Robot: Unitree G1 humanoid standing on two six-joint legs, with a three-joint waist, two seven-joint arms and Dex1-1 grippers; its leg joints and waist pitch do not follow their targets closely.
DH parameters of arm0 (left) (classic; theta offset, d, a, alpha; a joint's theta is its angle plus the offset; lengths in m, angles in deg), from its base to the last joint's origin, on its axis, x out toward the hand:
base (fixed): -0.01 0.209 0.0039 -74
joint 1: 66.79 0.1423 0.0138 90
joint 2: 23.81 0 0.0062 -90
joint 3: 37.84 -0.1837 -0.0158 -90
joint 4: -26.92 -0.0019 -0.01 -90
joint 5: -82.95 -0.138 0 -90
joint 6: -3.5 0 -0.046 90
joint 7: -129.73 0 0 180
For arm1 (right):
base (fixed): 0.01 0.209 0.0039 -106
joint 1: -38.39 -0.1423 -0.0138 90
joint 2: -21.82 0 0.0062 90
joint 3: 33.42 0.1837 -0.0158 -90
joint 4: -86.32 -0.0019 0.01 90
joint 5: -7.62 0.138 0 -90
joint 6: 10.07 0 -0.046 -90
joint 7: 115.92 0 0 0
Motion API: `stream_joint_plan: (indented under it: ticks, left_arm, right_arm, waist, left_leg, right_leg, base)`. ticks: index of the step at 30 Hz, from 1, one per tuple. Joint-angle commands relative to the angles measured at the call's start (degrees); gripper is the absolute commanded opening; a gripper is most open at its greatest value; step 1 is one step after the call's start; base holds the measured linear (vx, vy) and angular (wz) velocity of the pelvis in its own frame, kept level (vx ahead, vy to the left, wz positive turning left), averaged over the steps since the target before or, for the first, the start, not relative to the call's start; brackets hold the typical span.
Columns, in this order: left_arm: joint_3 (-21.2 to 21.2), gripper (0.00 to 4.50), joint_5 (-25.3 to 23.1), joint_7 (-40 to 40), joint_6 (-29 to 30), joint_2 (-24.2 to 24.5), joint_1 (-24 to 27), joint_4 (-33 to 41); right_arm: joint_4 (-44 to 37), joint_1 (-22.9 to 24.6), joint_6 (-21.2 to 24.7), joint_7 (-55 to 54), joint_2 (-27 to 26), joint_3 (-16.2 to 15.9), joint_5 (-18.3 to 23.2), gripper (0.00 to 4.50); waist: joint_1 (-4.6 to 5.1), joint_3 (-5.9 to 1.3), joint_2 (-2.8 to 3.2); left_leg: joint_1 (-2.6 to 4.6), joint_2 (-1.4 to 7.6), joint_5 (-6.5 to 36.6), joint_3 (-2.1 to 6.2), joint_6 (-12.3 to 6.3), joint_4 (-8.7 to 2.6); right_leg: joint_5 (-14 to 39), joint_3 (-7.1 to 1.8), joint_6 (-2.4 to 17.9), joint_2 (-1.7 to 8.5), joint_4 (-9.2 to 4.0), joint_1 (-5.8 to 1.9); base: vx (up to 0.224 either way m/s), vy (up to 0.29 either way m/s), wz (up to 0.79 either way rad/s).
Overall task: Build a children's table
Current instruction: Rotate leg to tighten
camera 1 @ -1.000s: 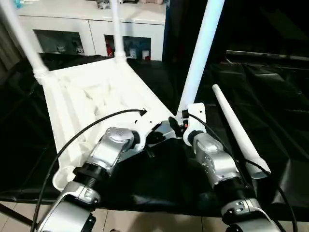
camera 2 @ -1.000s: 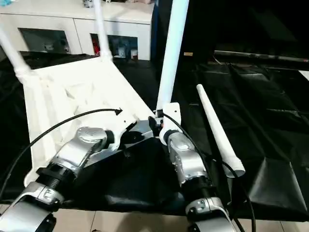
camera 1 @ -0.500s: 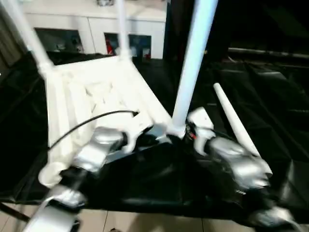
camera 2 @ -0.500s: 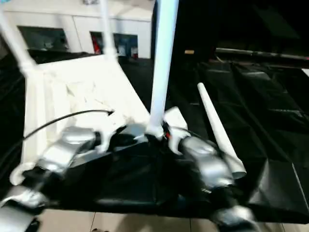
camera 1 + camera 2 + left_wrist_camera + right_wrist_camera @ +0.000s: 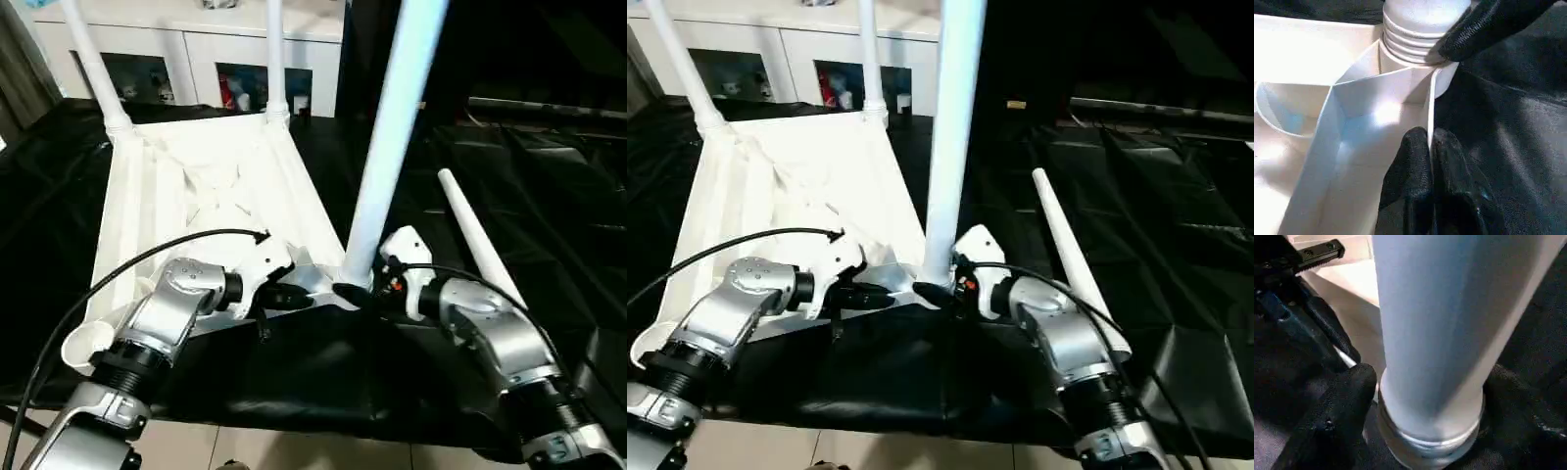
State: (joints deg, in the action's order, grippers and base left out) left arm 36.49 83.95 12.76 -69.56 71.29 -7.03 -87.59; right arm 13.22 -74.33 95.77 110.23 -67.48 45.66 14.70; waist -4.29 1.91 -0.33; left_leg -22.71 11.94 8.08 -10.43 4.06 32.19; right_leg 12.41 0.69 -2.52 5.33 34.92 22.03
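Swung outward since a second ago, the right gripper (image 5: 1420, 401) has its fingers either side of the upright leg's (image 5: 392, 147) base; beside it, the left gripper (image 5: 1431, 161) pinches the tabletop's (image 5: 206, 196) rim. No writing is legible.

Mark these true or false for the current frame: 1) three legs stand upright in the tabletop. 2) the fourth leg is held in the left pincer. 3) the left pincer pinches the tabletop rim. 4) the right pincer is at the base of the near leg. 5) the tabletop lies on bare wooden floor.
1) True: two far legs and the near leg stand in the tabletop.
2) False: the fourth leg lies loose on the black cloth.
3) True: the left pincer is shut on the rim.
4) True: the right pincer sits around it.
5) False: it lies on the black cloth.
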Motion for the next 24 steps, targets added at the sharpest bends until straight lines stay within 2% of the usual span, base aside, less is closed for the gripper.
stream_joint_plan:
  ticks: [1,5,9,10,12,13,15,16,19,21,22,23,24]
  left_arm:
    - [-0.1,0.0,1.7,0.7,-0.4,-0.5,0.1,0.5]
    - [0.0,0.0,1.7,0.9,-0.3,-0.4,0.2,0.6]
    - [0.1,0.0,1.6,0.3,0.2,-0.8,0.1,0.4]
    - [0.5,0.0,1.1,-1.9,1.0,-1.9,-0.4,-0.6]
    - [0.7,0.0,0.9,-3.0,1.3,-2.5,-0.7,-1.1]
    - [1.0,0.0,0.4,-5.1,1.8,-3.5,-1.3,-2.1]
    - [1.6,0.0,-0.9,-10.9,3.0,-6.4,-3.0,-5.1]
    - [1.9,0.0,-1.6,-13.9,3.4,-8.0,-4.0,-6.7]
    - [2.7,0.0,-2.2,-20.5,3.5,-12.3,-6.8,-10.5]
    - [2.6,0.0,-2.4,-21.9,3.3,-13.3,-7.5,-11.2]
    - [2.4,0.0,-2.5,-22.5,2.7,-14.3,-8.1,-11.7]
    - [2.3,0.0,-2.5,-22.4,2.4,-14.7,-8.4,-12.0]
    - [2.2,0.0,-2.5,-22.2,2.3,-15.0,-8.6,-12.0]
  right_arm:
    - [-1.0,0.3,1.0,1.0,0.1,-1.2,0.0,3.03]
    - [-0.9,0.4,1.5,0.7,0.0,-0.9,0.0,2.77]
    - [0.8,0.6,1.6,-2.4,-1.3,0.1,-0.3,2.7]
    - [3.0,0.6,2.0,-7.3,-3.3,1.6,-0.9,2.68]
    - [3.9,0.5,2.3,-9.5,-4.2,2.2,-1.1,2.67]
    - [4.9,0.5,2.7,-12.6,-5.7,3.2,-1.3,2.67]
    - [7.3,-0.1,4.3,-20.6,-9.8,6.1,-0.9,2.67]
    - [8.5,-0.6,5.0,-24.6,-11.9,7.6,-0.6,2.66]
    - [12.6,-3.2,4.8,-33.6,-17.1,10.1,-0.3,2.66]
    - [13.7,-4.1,4.3,-35.1,-18.0,10.0,-0.7,2.66]
    - [14.7,-5.0,3.5,-36.1,-19.1,9.8,-1.0,2.66]
    - [15.1,-5.5,3.2,-36.4,-19.7,9.9,-1.1,2.66]
    - [15.3,-5.8,2.9,-36.7,-20.1,9.9,-1.2,2.66]
  waist:
    - [-0.1,-3.07,-0.42]
    - [-0.17,-3.08,-0.46]
    - [-0.21,-3.12,-0.44]
    - [-0.1,-3.09,-0.37]
    - [0.09,-2.94,-0.43]
    - [0.26,-2.86,-0.24]
    - [0.75,-2.76,-0.24]
    - [0.79,-2.75,-0.33]
    - [0.93,-2.77,-0.2]
    - [0.99,-2.84,-0.21]
    - [0.85,-3.0,-0.25]
    - [0.75,-3.13,0.17]
    - [0.82,-3.14,0.02]
  left_leg:
    - [1.58,0.63,12.6,-0.24,-1.05,-3.26]
    - [1.61,0.62,12.5,-0.26,-1.1,-3.21]
    - [1.62,0.61,12.5,-0.25,-0.91,-3.19]
    - [1.54,0.58,12.3,-0.27,-0.69,-3.23]
    - [1.5,0.53,13.4,-0.21,-0.15,-3.4]
    - [1.68,0.53,15.1,-0.15,0.57,-3.54]
    - [1.77,0.47,17.1,-0.18,1.45,-3.69]
    - [1.9,0.47,18.4,0.02,2.54,-3.85]
    - [1.95,0.36,19.4,0.15,3.33,-3.94]
    - [1.88,0.35,19.1,0.22,3.49,-3.96]
    - [1.86,0.37,18.1,0.22,3.25,-3.85]
    - [1.76,0.32,16.5,0.23,2.96,-3.71]
    - [1.7,0.27,15.9,0.13,2.71,-3.66]
  right_leg:
    - [2.4,-0.7,12.5,1.3,-3.66,-1.54]
    - [2.2,-0.7,12.6,1.25,-3.59,-1.55]
    - [2.2,-0.7,12.6,1.29,-3.55,-1.55]
    - [2.0,-0.74,12.7,1.29,-3.47,-1.43]
    - [3.5,-0.69,12.6,1.3,-3.66,-1.42]
    - [6.1,-0.7,12.3,1.32,-3.88,-1.32]
    - [8.7,-0.88,11.9,1.29,-4.12,-0.94]
    - [12.0,-0.87,11.0,1.5,-4.44,-0.98]
    - [13.2,-0.91,9.9,1.46,-4.68,-0.82]
    - [12.6,-0.89,9.6,1.38,-4.67,-0.87]
    - [10.5,-0.88,9.4,1.37,-4.52,-1.08]
    - [7.4,-0.88,9.6,1.3,-4.23,-1.19]
    - [5.9,-0.87,9.7,1.19,-4.24,-1.19]
  base:
    - [0.0,0.0,0.0]
    - [0.0,0.0,0.0]
    - [0.0,0.0,0.0]
    - [0.0,0.0,0.0]
    - [0.0,0.0,0.0]
    - [0.0,0.0,0.0]
    - [0.0,0.0,0.0]
    - [0.0,0.0,0.0]
    - [0.0,0.0,0.0]
    - [0.0,0.0,0.0]
    - [0.0,0.0,0.0]
    - [0.0,0.0,0.0]
    - [0.0,0.0,0.0]
